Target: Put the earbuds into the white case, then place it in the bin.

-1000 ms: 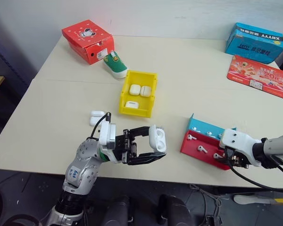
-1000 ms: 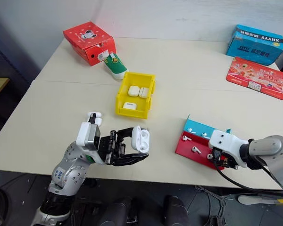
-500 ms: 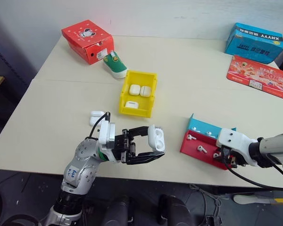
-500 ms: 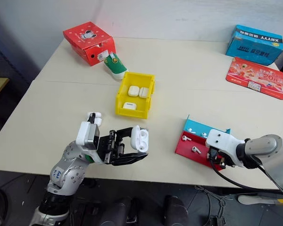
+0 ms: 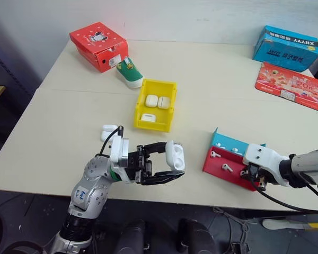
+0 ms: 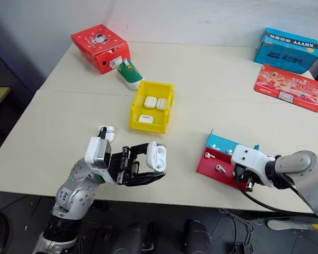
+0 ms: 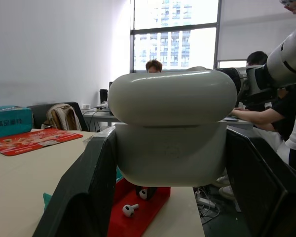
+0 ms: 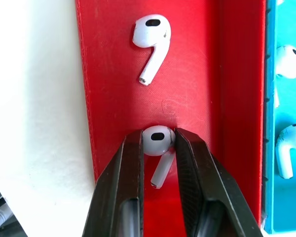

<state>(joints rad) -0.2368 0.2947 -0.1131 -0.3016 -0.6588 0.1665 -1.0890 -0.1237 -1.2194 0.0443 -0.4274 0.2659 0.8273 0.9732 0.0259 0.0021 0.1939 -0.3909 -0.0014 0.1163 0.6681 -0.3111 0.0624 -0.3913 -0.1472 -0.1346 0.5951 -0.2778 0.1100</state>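
The right gripper has closed on an earbud.

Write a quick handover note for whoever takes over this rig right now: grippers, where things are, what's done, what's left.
Left gripper: shut on an open white case, held above the table's near edge.
Right gripper: shut on an earbud in the red tray; another earbud lies beside it.
Yellow bin: holds three cases.
Left: load earbuds into the held case, close it, bin it.
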